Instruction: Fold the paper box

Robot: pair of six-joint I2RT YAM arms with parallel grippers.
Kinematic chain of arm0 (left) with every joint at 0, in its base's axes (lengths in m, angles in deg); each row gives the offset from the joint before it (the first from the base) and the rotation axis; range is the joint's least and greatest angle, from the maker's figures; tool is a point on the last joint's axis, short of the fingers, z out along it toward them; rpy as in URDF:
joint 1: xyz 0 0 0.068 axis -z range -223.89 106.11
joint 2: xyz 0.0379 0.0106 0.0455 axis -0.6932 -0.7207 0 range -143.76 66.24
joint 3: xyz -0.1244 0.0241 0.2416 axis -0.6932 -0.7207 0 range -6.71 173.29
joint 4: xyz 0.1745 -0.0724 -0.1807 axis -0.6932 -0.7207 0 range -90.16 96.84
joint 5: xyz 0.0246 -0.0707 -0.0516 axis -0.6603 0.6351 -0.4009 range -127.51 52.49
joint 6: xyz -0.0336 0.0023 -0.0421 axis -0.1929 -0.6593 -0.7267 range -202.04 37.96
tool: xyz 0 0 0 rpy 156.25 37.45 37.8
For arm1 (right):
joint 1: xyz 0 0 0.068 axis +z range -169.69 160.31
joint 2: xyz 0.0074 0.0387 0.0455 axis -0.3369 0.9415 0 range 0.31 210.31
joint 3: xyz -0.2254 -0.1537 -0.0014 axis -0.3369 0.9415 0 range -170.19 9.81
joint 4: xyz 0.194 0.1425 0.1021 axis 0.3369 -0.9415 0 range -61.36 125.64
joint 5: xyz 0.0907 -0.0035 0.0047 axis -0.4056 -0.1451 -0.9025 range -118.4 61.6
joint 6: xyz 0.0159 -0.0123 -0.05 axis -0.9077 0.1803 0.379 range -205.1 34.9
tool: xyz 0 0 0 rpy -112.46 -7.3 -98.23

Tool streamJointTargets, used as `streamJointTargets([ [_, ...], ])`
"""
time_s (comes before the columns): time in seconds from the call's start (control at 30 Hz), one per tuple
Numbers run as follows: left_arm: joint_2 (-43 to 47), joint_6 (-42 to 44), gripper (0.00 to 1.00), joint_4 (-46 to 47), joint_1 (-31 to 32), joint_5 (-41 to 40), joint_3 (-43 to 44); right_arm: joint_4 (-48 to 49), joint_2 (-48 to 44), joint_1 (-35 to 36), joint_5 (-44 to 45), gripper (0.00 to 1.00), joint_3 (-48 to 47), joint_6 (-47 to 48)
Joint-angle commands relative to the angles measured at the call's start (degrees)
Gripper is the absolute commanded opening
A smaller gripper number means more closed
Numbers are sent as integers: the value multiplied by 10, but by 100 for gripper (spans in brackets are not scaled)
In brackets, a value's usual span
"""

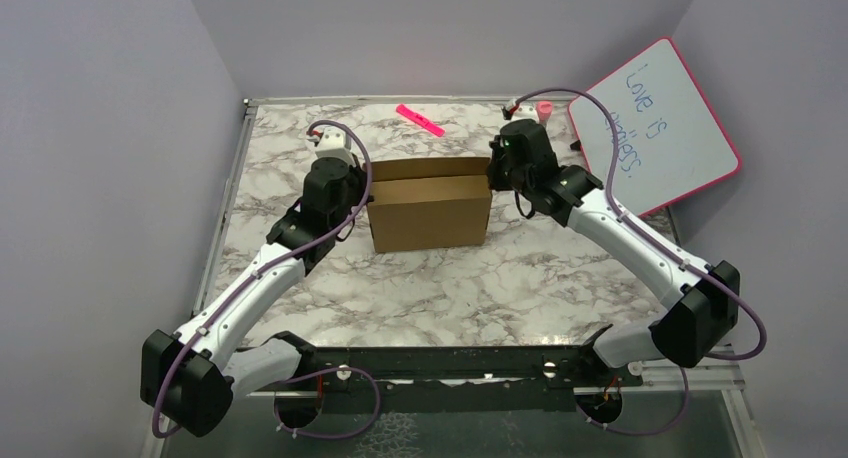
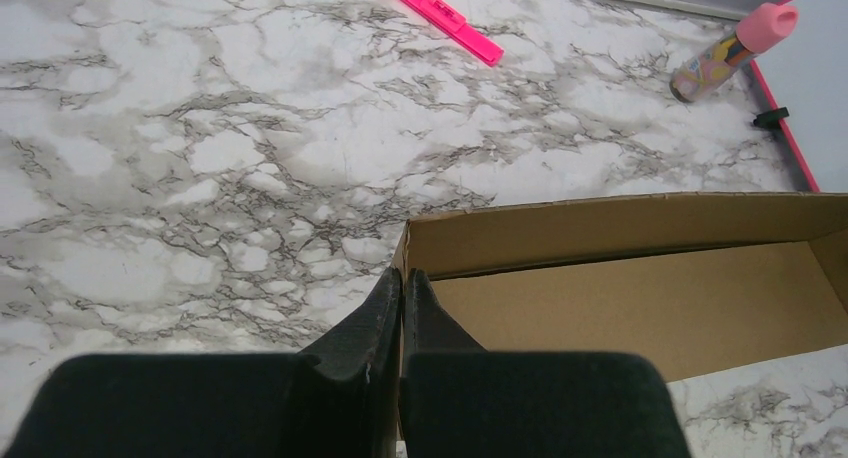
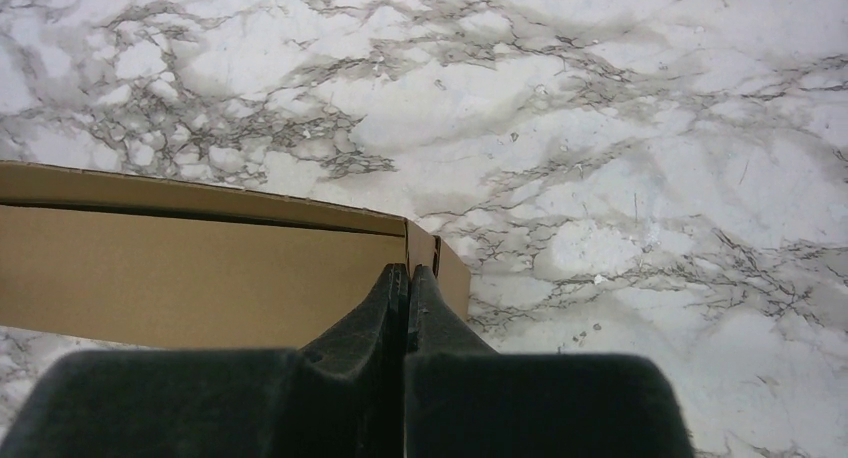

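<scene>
Left claw closed, pinching the box at its end wall. Right claw closed, pinching the opposite end. Box stands on bench between claws.

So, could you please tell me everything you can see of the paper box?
The paper box is plain brown, unprinted cardboard, already formed into a deep rectangular box, one flap folded in over most of the top and the back flap still up. It stands on the marble-patterned table, long side toward the arms. The left gripper appears shut on its left end wall, the right gripper on its right end wall, where a doubled layer shows. Nothing else touches it.
</scene>
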Motion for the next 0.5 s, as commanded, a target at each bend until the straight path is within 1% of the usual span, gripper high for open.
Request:
streamJointTargets([
  [0.0,2,-26,1,33,25,34,-11,27,-17,32,0,1,27,-25],
  [0.2,5,-26,1,33,28,27,-13,35,-26,50,42,1,47,-25],
  [0.47,7,-31,2,34,34,23,-17,48,-31,68,67,1,71,-46],
])
